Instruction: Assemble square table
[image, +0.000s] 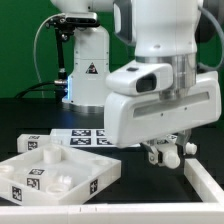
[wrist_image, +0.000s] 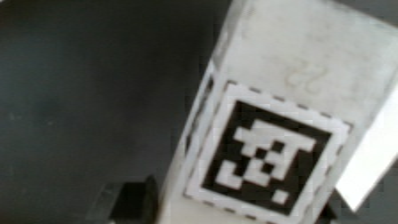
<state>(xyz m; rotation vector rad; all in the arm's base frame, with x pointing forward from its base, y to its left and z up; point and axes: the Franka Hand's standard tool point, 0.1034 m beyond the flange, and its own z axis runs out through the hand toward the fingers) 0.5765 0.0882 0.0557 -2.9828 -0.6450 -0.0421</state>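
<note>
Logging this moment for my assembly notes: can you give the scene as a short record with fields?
top: large flat white plastic square table top, lying on the dark table, exterior view's left
marker board: thin, white, tagged, behind the top
claw: low, toward the exterior view's right of the top; shut on the white block
block: white block with black-and-white square tag, close before the wrist camera; held in the claw

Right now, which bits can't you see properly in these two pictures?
1. Gripper: exterior view, small and shadowed, but shut on the white block leg.
2. White plastic block leg with a black-and-white square tag: wrist view, blurred, its ends cut off by the picture edges.
3. Thin flat white marker board: exterior view, one end hidden behind the big white robot arm.
</note>
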